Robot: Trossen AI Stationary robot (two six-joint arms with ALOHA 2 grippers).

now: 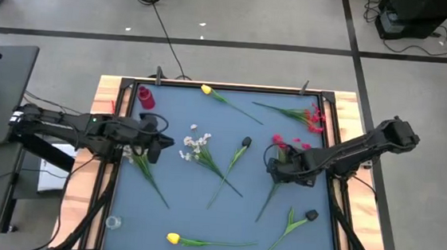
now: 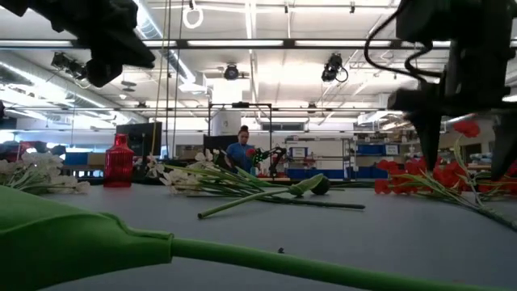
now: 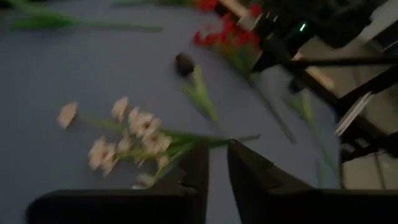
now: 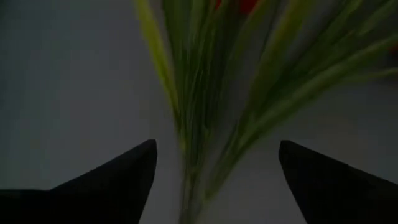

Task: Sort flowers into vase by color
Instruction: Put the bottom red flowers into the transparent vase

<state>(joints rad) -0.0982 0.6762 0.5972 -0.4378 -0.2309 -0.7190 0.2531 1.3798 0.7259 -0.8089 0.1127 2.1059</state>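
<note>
The small red vase stands near the table's far left corner. My right gripper is open, its fingers on either side of the green stems of a red spray without touching them; in the low view it hangs just above the mat. My left gripper, open by a narrow gap, hovers at mid-left beside a white spray, holding nothing. A second white spray lies below the left arm.
On the blue mat lie two yellow tulips, two dark-budded stems and another red spray. A small clear object sits near the left near corner. A raised frame edges the table. A person stands far behind.
</note>
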